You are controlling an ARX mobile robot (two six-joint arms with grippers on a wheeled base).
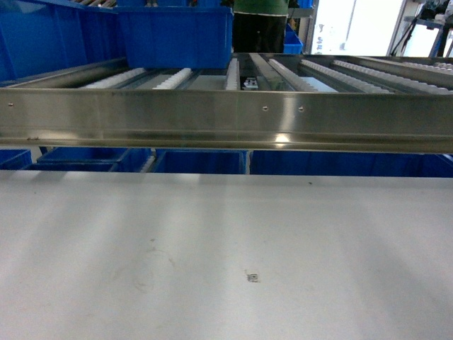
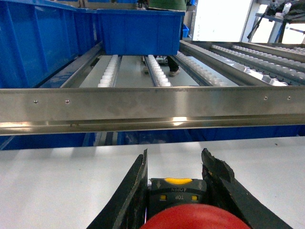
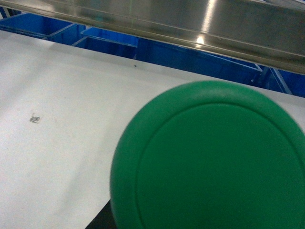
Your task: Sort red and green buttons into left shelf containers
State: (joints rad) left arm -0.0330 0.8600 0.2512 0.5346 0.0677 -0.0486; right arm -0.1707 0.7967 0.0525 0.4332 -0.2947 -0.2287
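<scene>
In the left wrist view my left gripper (image 2: 175,160) is shut on the red button (image 2: 195,218). Its black fingers (image 2: 138,191) press both sides of the grey body, which has a yellow tab. The button hangs just above the white table. The green button (image 3: 214,157) fills the right wrist view, its cap close to the camera and above the table. It hides the right gripper except a dark sliver at the lower left. Two large blue bins (image 2: 43,43) (image 2: 140,31) stand on the roller shelf at the left. Neither gripper shows in the head view.
A steel rail (image 1: 226,117) runs across the front of the roller shelf, above the white table (image 1: 226,234). Smaller blue bins (image 1: 205,161) sit below it. Roller tracks (image 1: 340,74) fill the shelf's right side. A person (image 1: 260,25) stands behind the shelf.
</scene>
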